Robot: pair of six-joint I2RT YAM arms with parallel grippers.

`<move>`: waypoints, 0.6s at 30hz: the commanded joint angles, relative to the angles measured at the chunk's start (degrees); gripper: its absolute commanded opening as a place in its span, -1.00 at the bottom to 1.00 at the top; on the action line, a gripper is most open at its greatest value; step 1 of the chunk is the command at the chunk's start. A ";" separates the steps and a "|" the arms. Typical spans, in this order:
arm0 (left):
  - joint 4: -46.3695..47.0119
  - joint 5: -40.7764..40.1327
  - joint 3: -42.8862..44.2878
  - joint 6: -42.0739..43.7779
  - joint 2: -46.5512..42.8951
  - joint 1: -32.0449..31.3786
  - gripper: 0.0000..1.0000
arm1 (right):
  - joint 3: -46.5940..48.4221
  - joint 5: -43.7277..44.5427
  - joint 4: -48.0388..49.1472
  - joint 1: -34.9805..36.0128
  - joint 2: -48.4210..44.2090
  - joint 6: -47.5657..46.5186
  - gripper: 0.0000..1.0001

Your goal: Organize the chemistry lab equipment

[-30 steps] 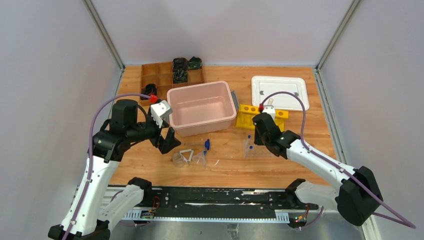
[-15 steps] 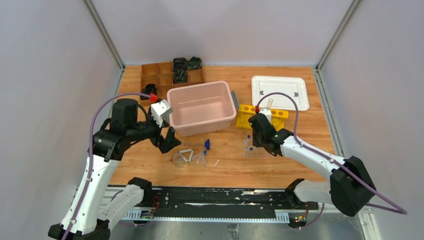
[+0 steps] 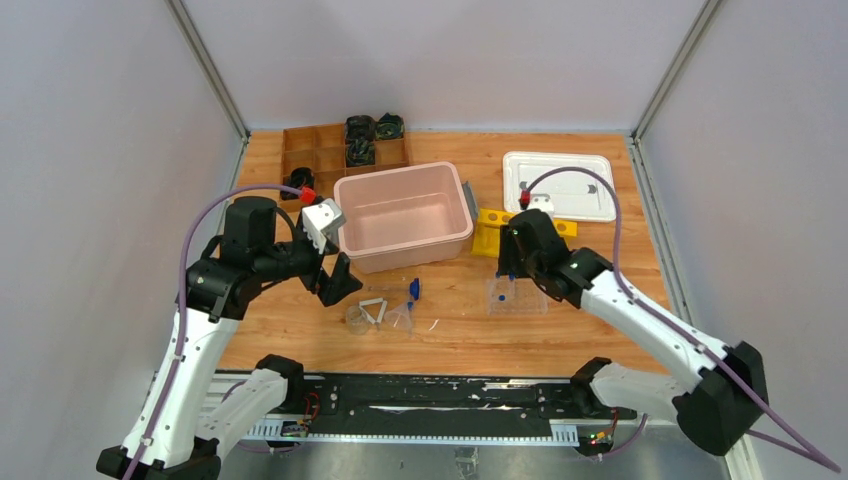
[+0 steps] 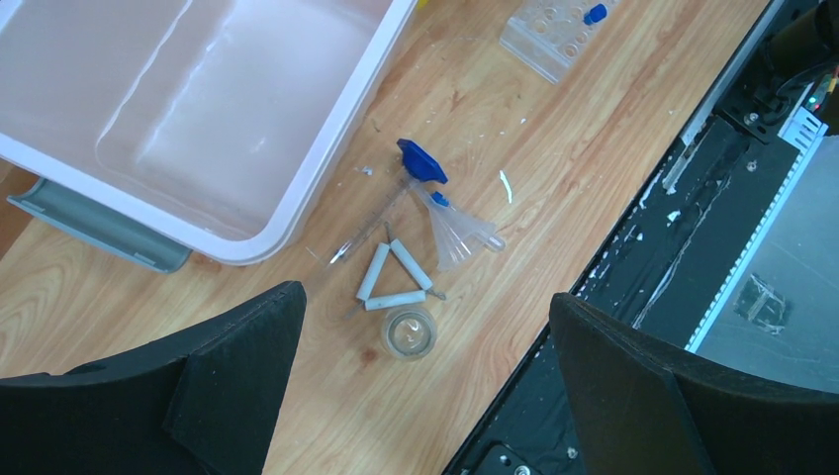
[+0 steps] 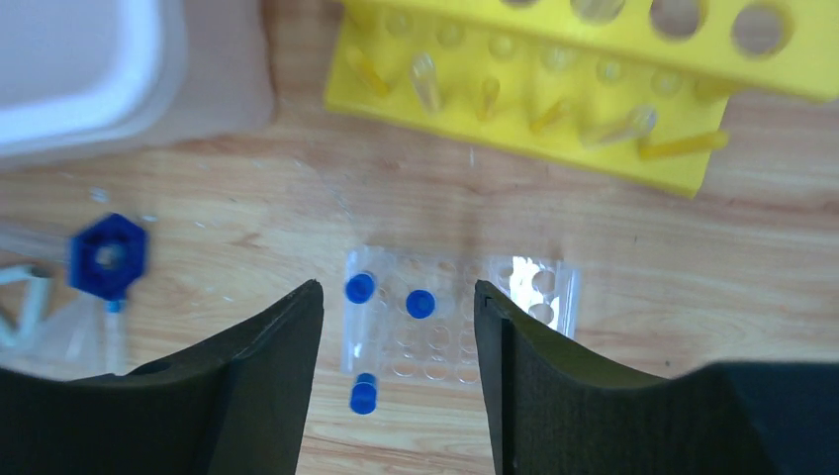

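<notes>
My right gripper (image 5: 398, 293) is open above the clear rectangular tray (image 5: 529, 297), touching nothing. Two blue-capped tubes (image 5: 420, 304) stand in the tray's holes. A third blue cap (image 5: 364, 394) shows blurred at the tray's near edge. The yellow tube rack (image 5: 554, 89) lies just beyond. My left gripper (image 4: 425, 299) hangs wide open and empty over the small beaker (image 4: 410, 332), the white wire triangle (image 4: 394, 278), the funnel (image 4: 457, 231) and the blue-tipped rod (image 4: 420, 161). In the top view the left gripper (image 3: 338, 283) and the right gripper (image 3: 510, 262) are well apart.
The large pink bin (image 3: 350, 205) stands between the arms, close behind the loose items. Its white lid (image 3: 590, 165) lies at the far right. A brown compartment box (image 3: 310, 150) with dark items sits at the far left. A black rail (image 3: 430, 395) runs along the near edge.
The right gripper has opened, lifted and drawn back toward the yellow rack, letting go of a blue-capped tube at the clear tray. The left arm has not moved.
</notes>
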 commanded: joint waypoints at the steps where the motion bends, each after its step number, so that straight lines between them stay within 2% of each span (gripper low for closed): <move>1: 0.53 1.53 2.29 0.37 -0.05 -0.14 1.00 | 5.07 -0.25 -3.89 1.03 -5.16 2.06 0.23; 3: 0.53 1.42 2.41 0.20 0.10 -0.16 1.00 | 6.52 -0.18 -4.49 3.49 -4.67 3.60 0.22; 9: 0.48 0.72 2.44 -0.24 0.14 -0.14 1.00 | 9.43 -0.24 -1.93 14.67 4.33 8.75 -0.11; 13: 0.44 0.61 2.36 -0.23 -0.49 -0.14 1.00 | 13.61 -0.96 -1.22 20.23 14.95 10.76 -0.14; 18: 0.45 0.46 2.34 0.08 -0.98 -0.14 1.00 | 17.62 -4.52 1.77 23.66 26.59 11.96 -0.14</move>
